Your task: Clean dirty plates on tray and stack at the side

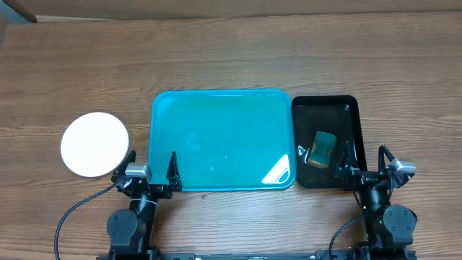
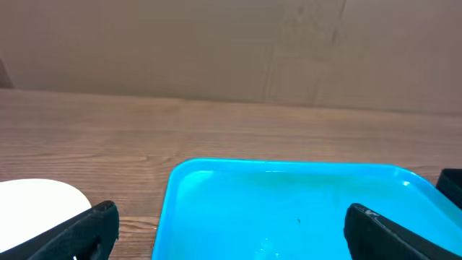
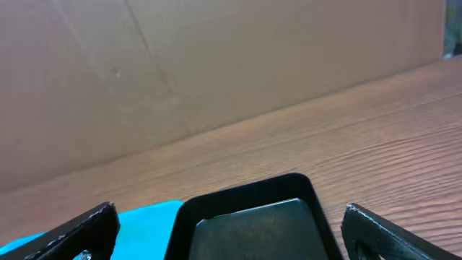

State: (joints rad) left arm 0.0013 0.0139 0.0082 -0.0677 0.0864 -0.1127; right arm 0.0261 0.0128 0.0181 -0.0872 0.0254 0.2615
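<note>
The turquoise tray (image 1: 221,139) lies mid-table with nothing on it; it also shows in the lower part of the left wrist view (image 2: 289,209). A white plate stack (image 1: 94,143) sits on the wood to the left of the tray; only the top white plate shows, and its edge appears in the left wrist view (image 2: 36,202). How many plates lie under it cannot be told. My left gripper (image 1: 152,171) is open and empty at the tray's front left corner. My right gripper (image 1: 363,165) is open and empty at the front right of the black tray.
A narrow black tray (image 1: 326,141) stands against the turquoise tray's right side and holds a teal-and-yellow sponge (image 1: 322,149). The black tray's far end shows in the right wrist view (image 3: 253,217). A cardboard wall stands behind the table.
</note>
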